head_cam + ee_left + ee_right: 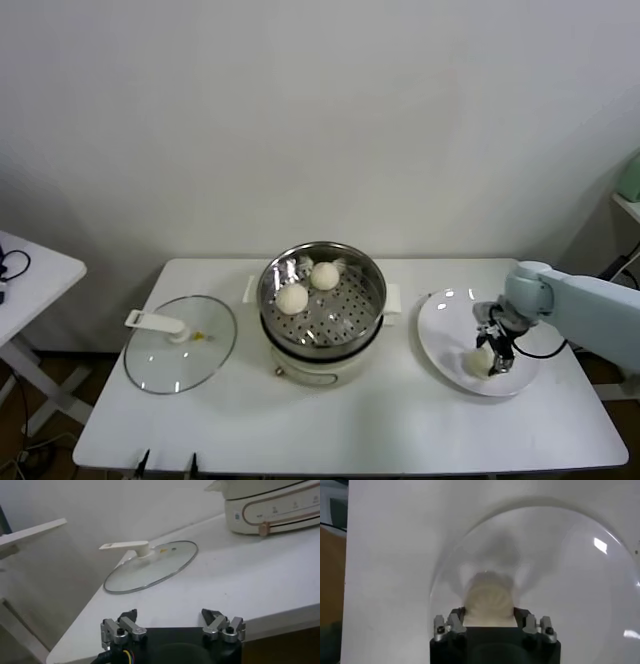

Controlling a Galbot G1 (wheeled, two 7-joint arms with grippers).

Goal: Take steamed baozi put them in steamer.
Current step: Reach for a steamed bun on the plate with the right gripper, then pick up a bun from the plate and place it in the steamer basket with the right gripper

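The steamer (372, 300) is a shiny perforated basket on a white cooker base at the table's middle, and two off-white baozi (292, 298) (324, 275) lie in it. A third baozi (479, 361) sits on the white plate (440, 320) at the right. My right gripper (492, 358) is down on the plate with a finger against each side of this baozi (489, 600). My left gripper (170, 617) is open and empty, low at the table's front left edge. Only three baozi show.
The round glass lid (180, 345) with a white handle lies flat to the left of the steamer, and it also shows in the left wrist view (150, 565). The cooker base (270, 510) is beyond it. A second white table (30, 275) stands at far left.
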